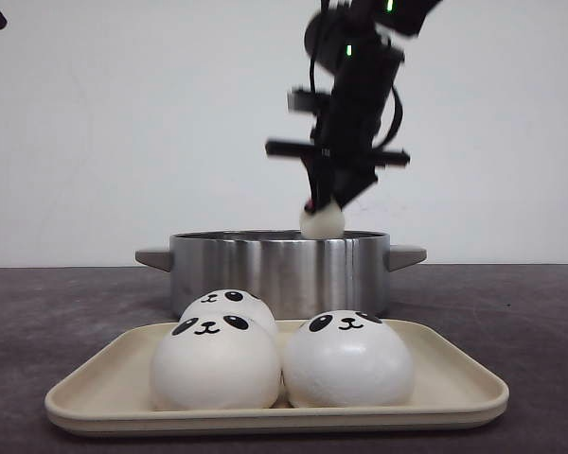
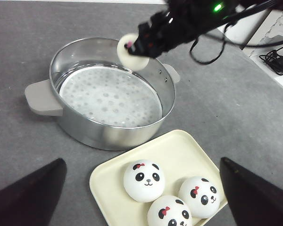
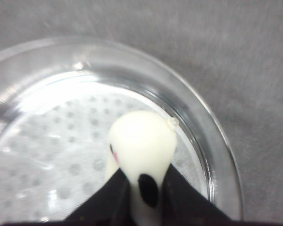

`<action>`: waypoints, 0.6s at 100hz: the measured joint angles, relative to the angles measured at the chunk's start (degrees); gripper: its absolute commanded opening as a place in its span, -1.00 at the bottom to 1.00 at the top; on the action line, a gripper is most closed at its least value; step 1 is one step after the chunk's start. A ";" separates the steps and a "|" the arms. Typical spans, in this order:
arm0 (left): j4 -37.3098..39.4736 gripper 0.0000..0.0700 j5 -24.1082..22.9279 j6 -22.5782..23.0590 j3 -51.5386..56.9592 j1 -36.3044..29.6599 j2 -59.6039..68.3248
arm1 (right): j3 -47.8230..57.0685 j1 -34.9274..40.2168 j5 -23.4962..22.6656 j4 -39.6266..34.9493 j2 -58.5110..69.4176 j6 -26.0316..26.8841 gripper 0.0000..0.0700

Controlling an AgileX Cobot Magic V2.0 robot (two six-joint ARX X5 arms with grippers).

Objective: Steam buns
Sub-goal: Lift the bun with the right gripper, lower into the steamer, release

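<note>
One panda bun [image 1: 322, 220] pinched in the right gripper [image 1: 324, 210] fingers above the steamer pot [image 1: 279, 270] rim; apparently off-centre, may strike the rim on release.

I see white buns [image 2: 144, 180] with black panda faces, red bows; cream tray [image 2: 188, 146]; silver steel pot [image 1: 279, 270], grey handles; dark grey table [image 2: 236, 108]
</note>
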 measured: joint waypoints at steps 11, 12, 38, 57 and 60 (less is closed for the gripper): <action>0.00 0.80 0.00 0.00 0.00 0.00 0.00 | 0.00 -0.13 0.02 0.42 1.31 -0.31 -1.00; 0.00 0.80 0.00 0.00 0.00 0.00 0.00 | 0.00 -0.13 0.04 0.48 1.36 -0.35 -1.00; -0.04 0.80 0.00 0.00 0.00 0.00 0.00 | 0.00 -0.13 0.00 0.44 1.84 -0.59 0.12; -0.22 0.80 0.00 0.00 0.00 0.00 0.00 | 0.00 -0.07 0.11 -0.04 1.92 -0.59 0.12; -0.22 0.80 0.00 0.00 0.00 0.00 0.00 | 0.00 -0.07 0.24 -0.04 1.92 -0.59 0.12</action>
